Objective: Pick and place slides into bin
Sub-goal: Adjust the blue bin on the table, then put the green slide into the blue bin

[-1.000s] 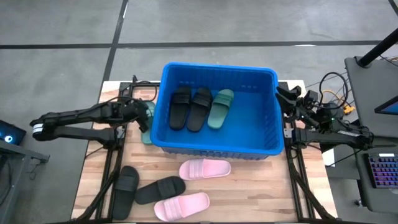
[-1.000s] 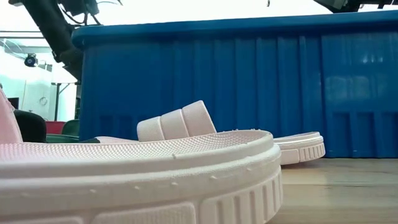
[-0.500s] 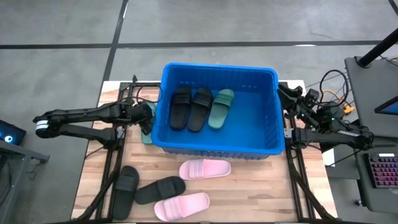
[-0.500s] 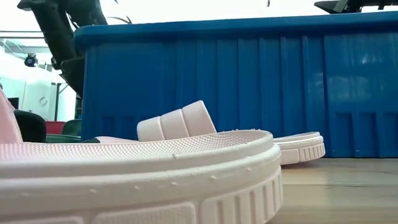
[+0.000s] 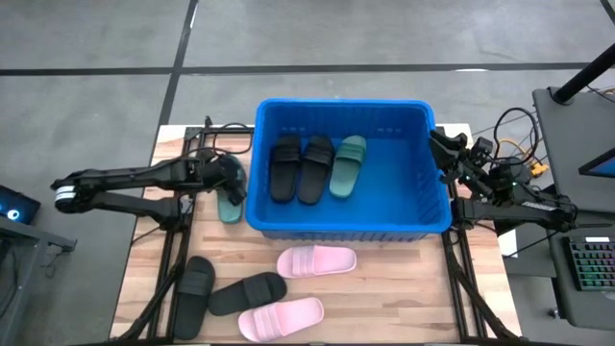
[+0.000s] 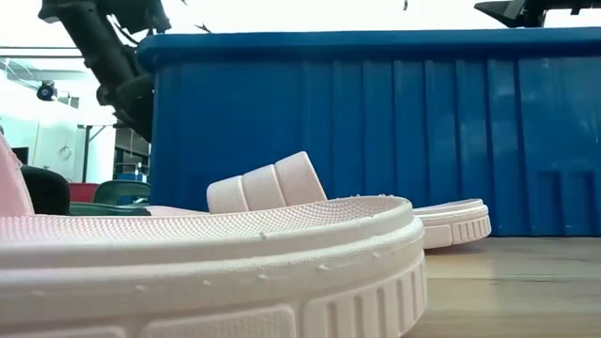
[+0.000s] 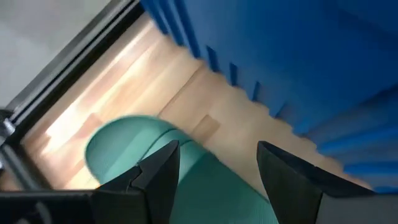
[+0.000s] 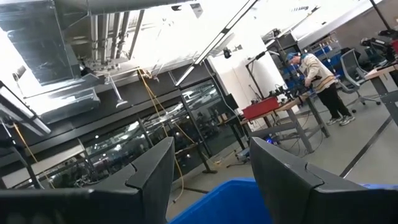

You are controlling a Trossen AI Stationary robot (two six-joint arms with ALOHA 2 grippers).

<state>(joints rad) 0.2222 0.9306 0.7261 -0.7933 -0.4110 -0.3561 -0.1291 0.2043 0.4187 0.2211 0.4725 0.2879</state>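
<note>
The blue bin (image 5: 394, 197) stands at the middle far side of the table and holds two black slides (image 5: 284, 168) and a dark green one (image 5: 347, 165). Another dark green slide (image 5: 229, 204) lies flat on the table by the bin's left wall. My left gripper (image 5: 233, 178) hangs open over it, close against that wall; in the left wrist view, the gripper (image 7: 214, 152) has the green slide (image 7: 124, 149) below its fingers. My right gripper (image 5: 437, 144) waits open at the bin's right side, tipped upward (image 8: 210, 155). My left gripper stands hard by the bin's left wall (image 5: 251, 183), its fingers slanting down from the table's left over the green slide. Whether it touches the wall or the slide, I cannot tell.
On the near half of the table lie two pale pink slides (image 5: 316, 260) (image 5: 281, 318) and two black ones (image 5: 193, 293) (image 5: 248, 292). The nearer pink slide (image 6: 207, 272) fills the bottom of the low view. Bare wood shows at the near right.
My left gripper has gone toward the table's right edge, up to the bin's left wall, and sunk a little. The bin has slid a short way toward the table's right edge with its three slides inside. The green slide on the table has stayed put.
</note>
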